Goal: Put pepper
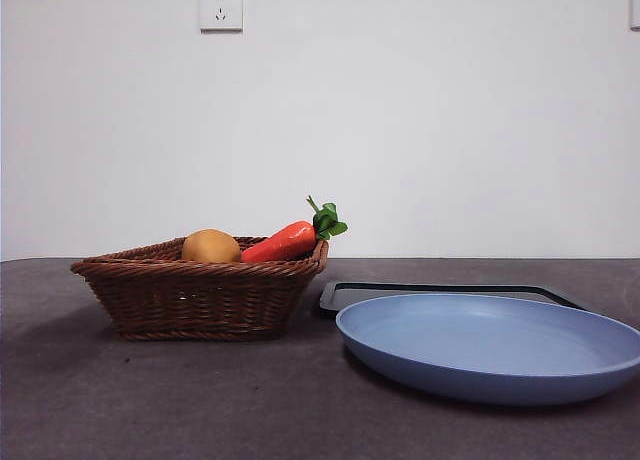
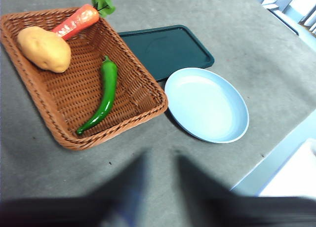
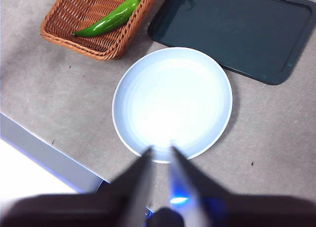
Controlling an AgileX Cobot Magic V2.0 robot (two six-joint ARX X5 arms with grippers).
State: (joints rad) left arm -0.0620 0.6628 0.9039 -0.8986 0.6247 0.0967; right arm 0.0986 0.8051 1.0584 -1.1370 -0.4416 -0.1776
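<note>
The pepper (image 2: 104, 91) is long, glossy and dark green. It lies in the brown wicker basket (image 2: 123, 117), pointing towards the basket's near corner. It also shows in the right wrist view (image 3: 111, 20), but in the front view the basket's wall (image 1: 200, 290) hides it. The blue plate (image 1: 490, 345) is bare and sits beside the basket (image 2: 207, 106) (image 3: 173, 101). My left gripper (image 2: 161, 158) hovers high over the table near the basket, open and empty. My right gripper (image 3: 161, 149) hovers above the plate's rim, its jaws a little apart and empty. Neither arm shows in the front view.
A potato (image 2: 44, 48) and an orange-red carrot with green leaves (image 2: 76, 22) also lie in the basket. A dark flat tray (image 2: 165, 49) lies behind the plate. The table's edge (image 3: 44, 153) runs close by the plate. A wall socket (image 1: 220, 8) is on the white wall behind.
</note>
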